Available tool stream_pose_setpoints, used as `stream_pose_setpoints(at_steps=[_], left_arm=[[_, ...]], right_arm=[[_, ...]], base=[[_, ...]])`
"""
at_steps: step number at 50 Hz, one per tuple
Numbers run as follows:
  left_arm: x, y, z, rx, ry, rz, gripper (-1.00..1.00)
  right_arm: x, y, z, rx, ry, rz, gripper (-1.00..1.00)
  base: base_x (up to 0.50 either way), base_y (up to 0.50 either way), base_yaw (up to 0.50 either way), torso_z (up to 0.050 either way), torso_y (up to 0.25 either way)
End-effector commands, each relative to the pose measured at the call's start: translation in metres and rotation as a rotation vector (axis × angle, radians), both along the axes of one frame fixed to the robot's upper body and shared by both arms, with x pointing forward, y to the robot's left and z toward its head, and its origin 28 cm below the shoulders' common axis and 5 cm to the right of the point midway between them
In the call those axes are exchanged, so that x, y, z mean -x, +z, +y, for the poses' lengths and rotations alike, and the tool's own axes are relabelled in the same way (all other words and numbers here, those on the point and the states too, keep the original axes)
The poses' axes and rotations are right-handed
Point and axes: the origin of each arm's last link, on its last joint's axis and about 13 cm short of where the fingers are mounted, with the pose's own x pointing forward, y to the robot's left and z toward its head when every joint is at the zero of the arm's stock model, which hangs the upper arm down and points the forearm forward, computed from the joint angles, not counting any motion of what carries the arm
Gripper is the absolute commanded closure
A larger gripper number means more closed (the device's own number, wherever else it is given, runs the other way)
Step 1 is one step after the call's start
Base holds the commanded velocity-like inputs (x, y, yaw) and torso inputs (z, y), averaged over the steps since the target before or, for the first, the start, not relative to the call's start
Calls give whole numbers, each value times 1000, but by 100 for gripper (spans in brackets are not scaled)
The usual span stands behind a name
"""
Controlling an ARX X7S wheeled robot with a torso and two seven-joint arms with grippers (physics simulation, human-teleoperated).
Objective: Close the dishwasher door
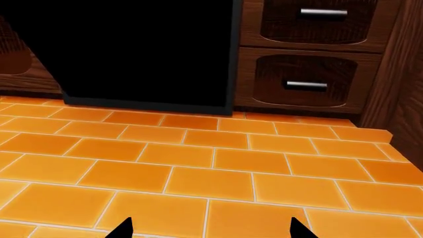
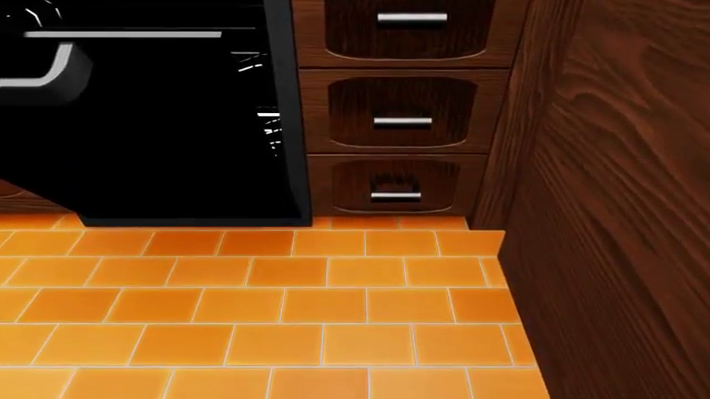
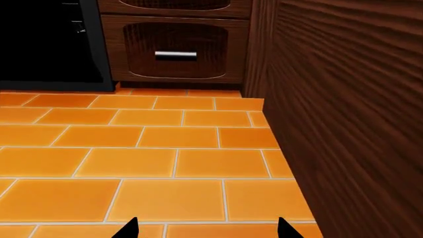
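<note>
Both arms hang low over the orange tiled floor (image 2: pixel 278 316), and nothing is in either grasp. The left end effector (image 1: pixel 208 229) shows only two black fingertips (image 1: pixel 123 229) at the edge of its wrist view, spread wide apart with bare tile between them. The right end effector (image 3: pixel 206 229) looks the same, tips set wide and holding nothing. Ahead of the left end effector, well apart from it, stands the dishwasher door (image 1: pixel 142 52), a big glossy black panel reaching down close to the floor. In the head view the dishwasher (image 2: pixel 145 125) shows its silver-grey bar handle (image 2: pixel 45 71) near the top and glints of wire rack (image 2: pixel 269 125) along its edge; whether the door is fully shut I cannot tell. Just beside it sit the brown wooden drawers (image 2: pixel 400 116), which lie ahead of the right end effector, with a tall wooden side panel (image 3: pixel 350 109) close alongside that arm.
</note>
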Motion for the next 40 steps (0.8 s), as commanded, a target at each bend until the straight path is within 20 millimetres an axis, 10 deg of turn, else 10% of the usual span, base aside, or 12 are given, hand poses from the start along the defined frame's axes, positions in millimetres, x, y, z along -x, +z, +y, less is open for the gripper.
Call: stream_pose_setpoints(at_steps=[1, 40], left_arm=[[0, 0, 0, 3, 1, 0, -100], [-1, 0, 0, 3, 2, 1, -100]], right_arm=[[-1, -1, 0, 0, 1, 1, -100], [-1, 0, 0, 6, 9, 4, -100]], base=[[0, 0, 0, 0, 0], [0, 95, 0, 0, 0]])
